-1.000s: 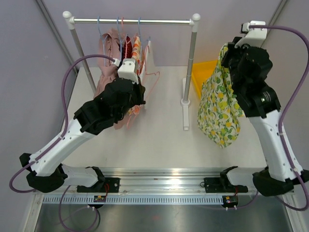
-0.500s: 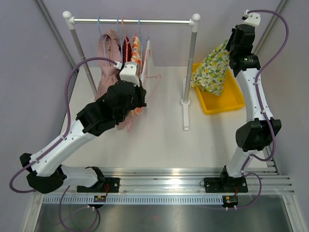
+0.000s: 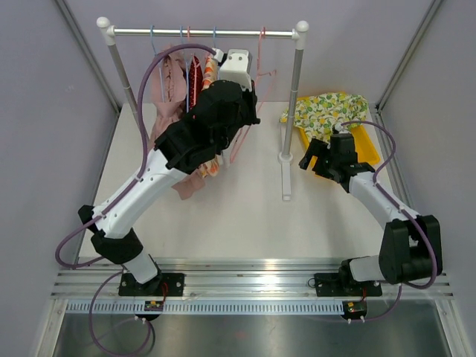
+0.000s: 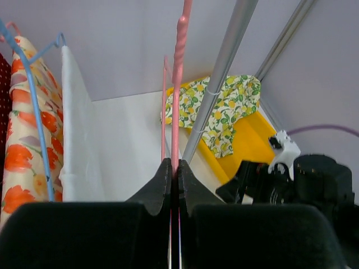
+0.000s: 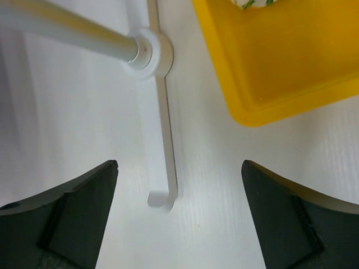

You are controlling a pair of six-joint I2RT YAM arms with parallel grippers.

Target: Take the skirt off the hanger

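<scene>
The skirt (image 3: 327, 111), white with a yellow lemon print, lies crumpled across the far end of the yellow bin (image 3: 364, 145), off the hanger. It also shows in the left wrist view as the skirt (image 4: 224, 103). My left gripper (image 3: 251, 100) is up beside the rail and shut on the bare pink hanger (image 4: 178, 84). The hanger's hook (image 3: 262, 34) sits at the rail's right end. My right gripper (image 3: 306, 160) is low over the table beside the rack's foot. It is open and holds nothing (image 5: 179, 168).
The rack's rail (image 3: 201, 33) carries a pink garment (image 3: 167, 97), a red dotted one (image 3: 195, 74), an orange floral one (image 4: 22, 123) and a white one (image 4: 76, 129) on blue and pink hangers. The right post (image 3: 295, 89) and foot (image 5: 162, 140) stand between the arms.
My right gripper carried the skirt to the yellow bin, opened and let it go, then dropped low toward the rack's foot. My left arm rose and moved right with the pink hanger.
</scene>
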